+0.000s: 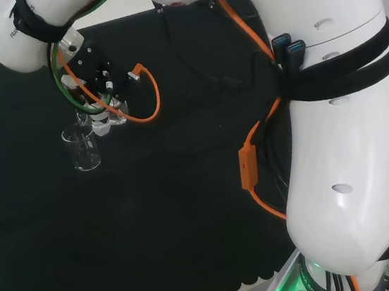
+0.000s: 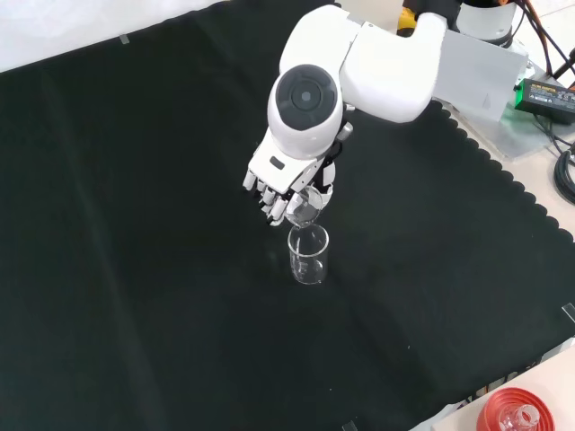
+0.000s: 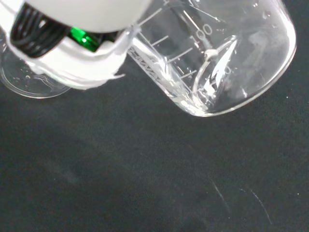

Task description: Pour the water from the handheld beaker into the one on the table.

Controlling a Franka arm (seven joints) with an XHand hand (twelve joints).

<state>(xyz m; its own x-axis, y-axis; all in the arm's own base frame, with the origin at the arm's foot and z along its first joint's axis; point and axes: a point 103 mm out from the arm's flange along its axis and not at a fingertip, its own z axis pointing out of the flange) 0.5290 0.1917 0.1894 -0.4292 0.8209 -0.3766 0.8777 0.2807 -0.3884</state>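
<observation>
A clear glass beaker (image 2: 308,255) stands upright on the black cloth; in the head view this table beaker (image 1: 82,148) is at the left. The hand (image 2: 286,182) hangs just above it, fingers curled round a second clear beaker (image 2: 307,208), which is tilted with its mouth over the standing one. In the head view the hand (image 1: 98,79) is above and right of the table beaker, and the held beaker (image 1: 106,119) shows under its fingers. Close up in the wrist view, the held beaker (image 3: 217,58) lies tipped, with water near its base, and the table beaker (image 3: 29,84) sits behind a white finger (image 3: 91,67).
Black cloth (image 2: 135,269) covers the bench on all sides of the beakers. The arm's white links (image 1: 340,120) stand at the right of the head view, with an orange cable (image 1: 149,94) looping near the hand. A red ribbed ring (image 2: 517,415) lies at the front view's lower right.
</observation>
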